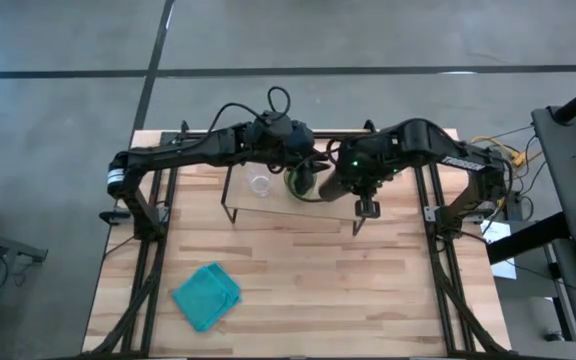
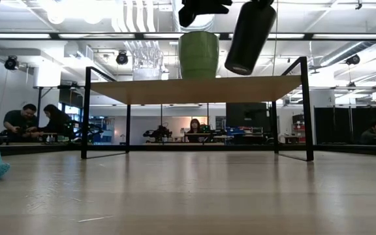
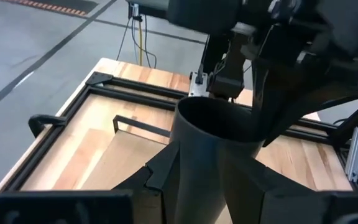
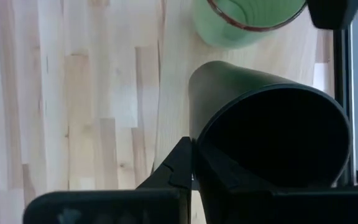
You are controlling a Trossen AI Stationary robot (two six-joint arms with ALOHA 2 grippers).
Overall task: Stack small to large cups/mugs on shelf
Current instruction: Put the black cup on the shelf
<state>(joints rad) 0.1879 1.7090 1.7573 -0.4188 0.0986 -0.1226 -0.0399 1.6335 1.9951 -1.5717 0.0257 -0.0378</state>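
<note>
The black cup [image 1: 330, 185] hangs tilted in my right gripper [image 1: 344, 172], clear above the shelf [image 2: 175, 88], with its base [image 2: 240, 68] lowest and its mouth up. The light green mug [image 2: 199, 55] stands upright on the shelf board just left of it. The clear glass cup [image 1: 260, 185] stands farther left on the board. My left gripper [image 2: 204, 10] is open above the green mug. In the left wrist view its fingers [image 3: 149, 179] stand a narrow gap apart in front of the black cup [image 3: 210, 149]. Whether they touch it is unclear. My right gripper [image 4: 197, 158] holds the black cup at its rim [image 4: 199, 140], coming from above. One finger [image 4: 179, 167] lies on the outer wall. The other seems to reach inside the mouth, hidden in its dark. The cup hangs tilted and lifted clear, base toward the green mug [image 4: 247, 18].
A teal cloth [image 1: 206, 295] lies crumpled on the tabletop near the near-left corner. The shelf's thin black wire legs [image 2: 303, 111] stand at its corners. Both arms crowd together over the shelf's right half. People sit in the room beyond the table.
</note>
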